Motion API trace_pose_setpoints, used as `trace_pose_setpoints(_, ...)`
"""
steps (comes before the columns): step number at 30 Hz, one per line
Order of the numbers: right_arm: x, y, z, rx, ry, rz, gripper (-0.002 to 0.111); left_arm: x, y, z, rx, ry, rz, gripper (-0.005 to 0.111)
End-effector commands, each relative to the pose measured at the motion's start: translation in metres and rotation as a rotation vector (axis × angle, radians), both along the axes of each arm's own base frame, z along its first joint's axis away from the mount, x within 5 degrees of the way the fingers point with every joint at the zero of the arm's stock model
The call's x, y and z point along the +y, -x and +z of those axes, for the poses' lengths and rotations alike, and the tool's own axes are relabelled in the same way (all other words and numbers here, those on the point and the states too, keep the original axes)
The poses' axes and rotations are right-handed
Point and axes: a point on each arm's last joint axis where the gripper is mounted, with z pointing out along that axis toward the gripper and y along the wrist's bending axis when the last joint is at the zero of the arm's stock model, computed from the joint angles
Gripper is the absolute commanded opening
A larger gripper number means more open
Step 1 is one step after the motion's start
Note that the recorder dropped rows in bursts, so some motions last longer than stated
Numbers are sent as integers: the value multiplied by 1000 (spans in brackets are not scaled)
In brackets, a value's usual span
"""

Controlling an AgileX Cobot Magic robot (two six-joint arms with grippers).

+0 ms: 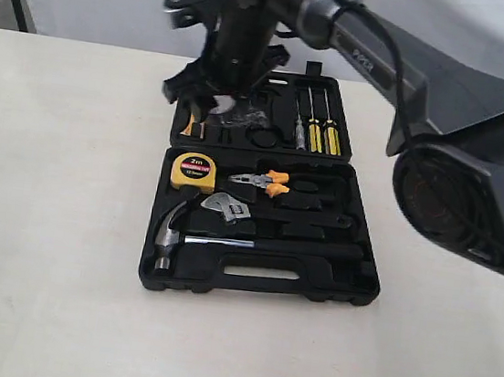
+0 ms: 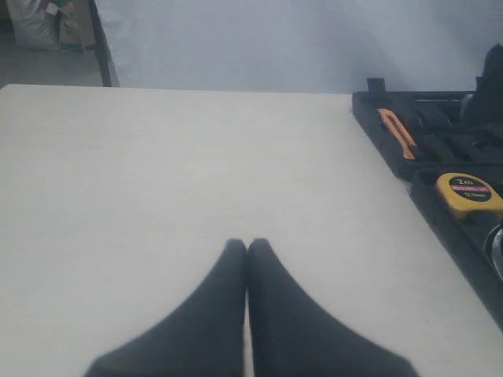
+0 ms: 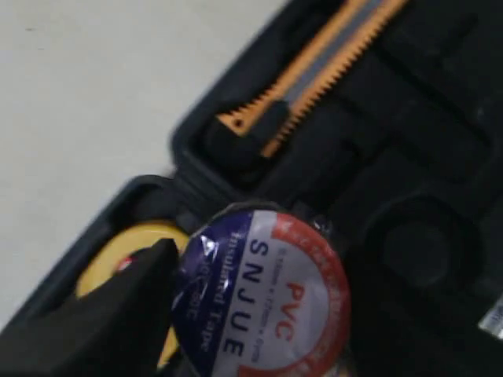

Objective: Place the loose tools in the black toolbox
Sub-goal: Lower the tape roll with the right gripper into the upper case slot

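Note:
The black toolbox (image 1: 349,297) lies open on the table. The claw hammer (image 1: 173,229) and the adjustable wrench (image 1: 225,208) lie in recesses of its near half. My right gripper (image 1: 218,102) hangs over the far half's left side, shut on the tape roll (image 3: 263,290), whose blue, white and red label faces the wrist camera. One finger (image 3: 118,314) presses the roll's edge; the other is on the opposite side. A round empty recess (image 3: 420,251) lies close beside the roll. My left gripper (image 2: 247,245) is shut and empty over bare table, left of the toolbox (image 2: 393,157).
The yellow tape measure (image 1: 193,171) and orange-handled pliers (image 1: 266,182) sit in the near half. Three screwdrivers (image 1: 319,128) and an orange knife (image 3: 314,71) sit in the far half. The right arm's dark body (image 1: 456,177) looms over the table's right side.

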Motion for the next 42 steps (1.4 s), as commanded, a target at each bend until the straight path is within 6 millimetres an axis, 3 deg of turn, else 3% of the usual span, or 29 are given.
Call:
trace_pose_setpoints(1,-36,-18,-6,56,-64,-87,0,0,2,-1,-5,27,1,1)
trace_pose_setpoints(4,-47,-23,-15,75,-63,-119,0,0,2,-1,-5,27,1,1)
trace_pose_setpoints(10,-54,-29,-50,62,-13,-135,1,0,2,-1,-5,27,1,1)
trace_pose_setpoints(14,-57,-32,-63,26,2,-141,13,0,2,-1,-5,27,1,1)
trace_pose_setpoints(19,-61,-37,-63,-16,-7,-154,26,0,2,-1,-5,27,1,1)
trace_pose_setpoints(28,-67,-40,-63,-23,5,-211,28,0,2,-1,-5,27,1,1)
trace_pose_setpoints(34,-67,-36,-65,11,13,-215,63,0,2,-1,-5,27,1,1)
trace_pose_setpoints(42,-66,-38,-63,13,-31,-297,73,0,2,-1,-5,27,1,1)
